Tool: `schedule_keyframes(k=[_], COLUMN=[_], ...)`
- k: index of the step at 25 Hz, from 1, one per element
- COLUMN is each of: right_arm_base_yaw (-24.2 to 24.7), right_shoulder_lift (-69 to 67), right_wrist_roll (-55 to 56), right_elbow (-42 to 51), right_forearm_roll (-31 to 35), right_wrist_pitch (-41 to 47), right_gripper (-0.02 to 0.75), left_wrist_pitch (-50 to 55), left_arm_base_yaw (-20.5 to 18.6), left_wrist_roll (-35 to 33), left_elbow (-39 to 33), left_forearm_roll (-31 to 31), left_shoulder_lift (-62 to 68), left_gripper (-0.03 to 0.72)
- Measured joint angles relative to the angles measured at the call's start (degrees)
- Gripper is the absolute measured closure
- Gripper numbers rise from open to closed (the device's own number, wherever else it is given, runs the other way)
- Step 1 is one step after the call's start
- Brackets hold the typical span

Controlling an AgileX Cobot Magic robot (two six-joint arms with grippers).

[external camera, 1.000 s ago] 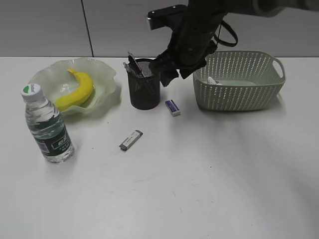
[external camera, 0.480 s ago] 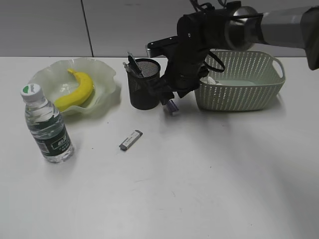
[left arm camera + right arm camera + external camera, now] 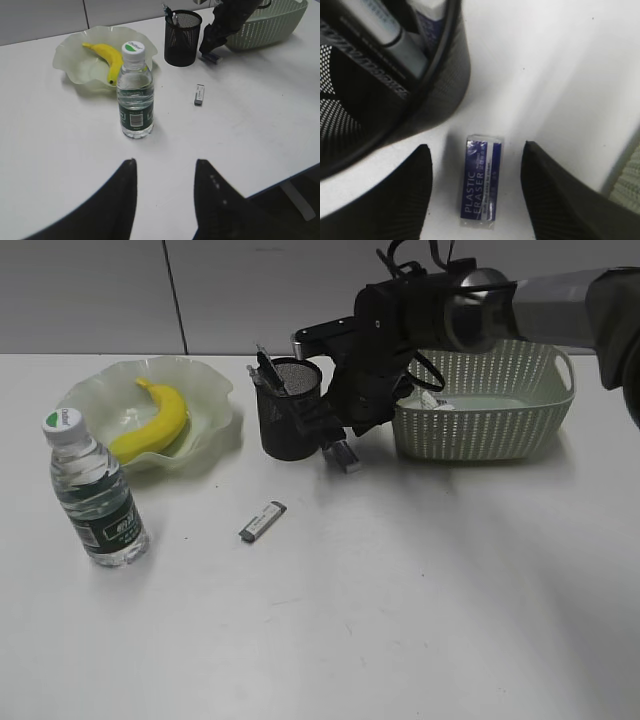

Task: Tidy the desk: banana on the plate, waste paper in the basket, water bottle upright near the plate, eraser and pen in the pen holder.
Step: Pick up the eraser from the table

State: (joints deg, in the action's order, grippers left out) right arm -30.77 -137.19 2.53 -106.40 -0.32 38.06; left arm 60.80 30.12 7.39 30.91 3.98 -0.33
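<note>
Banana (image 3: 155, 422) on plate (image 3: 215, 395), water bottle (image 3: 94, 494) in front, eraser (image 3: 344, 455) between pen holder (image 3: 289, 422) and basket (image 3: 485, 427).

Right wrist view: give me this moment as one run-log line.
right hand open, straddling eraser | eraser flat on desk beside pen holder | not gripped | left hand open, idle

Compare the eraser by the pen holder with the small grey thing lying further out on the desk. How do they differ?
The eraser is blue and white with "PLASTIC ERASER" printed on it; the grey object is slimmer and grey with a dark end. The eraser lies beside the pen holder, between the open right gripper's fingers; the grey object lies apart with no gripper near it. Both lie flat on the desk.
</note>
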Motion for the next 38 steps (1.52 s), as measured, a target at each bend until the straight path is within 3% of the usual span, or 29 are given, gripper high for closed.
schedule_keyframes(k=[14, 18, 22, 24, 38], right_arm_base_yaw=[-0.6, -3.0, -7.7, -8.8, -4.6], right_shoulder_lift=[1.7, 3.2, 3.2, 3.2, 3.2], right_wrist_roll=[0.0, 0.1, 6.8, 8.8, 9.5], right_elbow=[-2.6, -2.7, -2.1, -1.8, 2.1], right_forearm_roll=[-0.6, -5.6, -15.0, -15.7, -13.6], right_wrist_pitch=[7.8, 10.3, 11.5, 10.4, 2.3], right_gripper=[0.283, 0.283, 0.283, 0.283, 0.305], left_wrist_pitch=[0.0, 0.0, 0.0, 0.0, 0.0], left_arm_base_yaw=[0.0, 0.0, 0.0, 0.0, 0.0], left_wrist_roll=[0.0, 0.0, 0.0, 0.0, 0.0], left_elbow=[0.0, 0.0, 0.0, 0.0, 0.0], left_forearm_roll=[0.0, 0.0, 0.0, 0.0, 0.1], left_shoulder_lift=[0.0, 0.0, 0.0, 0.0, 0.0], left_gripper=[0.399, 0.399, 0.399, 0.399, 0.399])
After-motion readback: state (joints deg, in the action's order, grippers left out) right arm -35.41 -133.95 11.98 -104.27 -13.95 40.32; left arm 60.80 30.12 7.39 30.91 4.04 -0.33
